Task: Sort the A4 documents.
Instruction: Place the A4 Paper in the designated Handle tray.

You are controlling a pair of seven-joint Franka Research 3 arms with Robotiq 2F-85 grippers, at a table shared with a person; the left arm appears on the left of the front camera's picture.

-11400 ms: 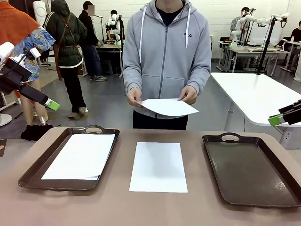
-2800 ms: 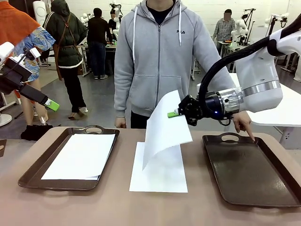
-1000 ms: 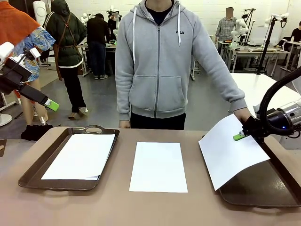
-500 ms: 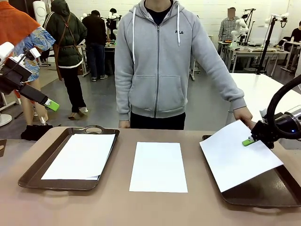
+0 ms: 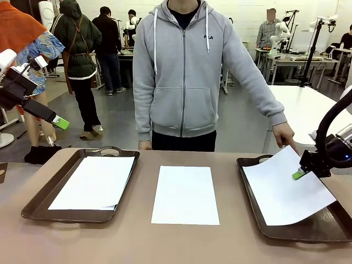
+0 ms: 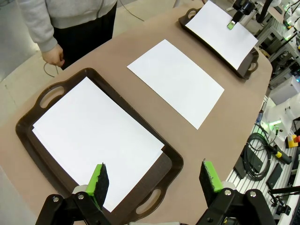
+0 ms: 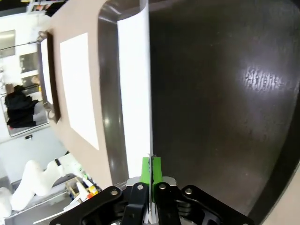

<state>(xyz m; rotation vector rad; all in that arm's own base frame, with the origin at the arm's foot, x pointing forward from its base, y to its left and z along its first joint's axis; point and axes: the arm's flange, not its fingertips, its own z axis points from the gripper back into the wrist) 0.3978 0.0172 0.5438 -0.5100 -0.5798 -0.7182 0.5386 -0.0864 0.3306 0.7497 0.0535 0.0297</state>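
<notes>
A4 document (image 5: 283, 192), long axis near-to-far over right tray (image 5: 330, 223), clamped in right gripper (image 5: 297, 175).

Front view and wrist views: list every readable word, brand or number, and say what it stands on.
"FILA": small logo on the chest of the person's grey hoodie.
A4 documents: blank, no text.
Trays: no print to be seen.
Nothing else is large or sharp enough to read.
</notes>
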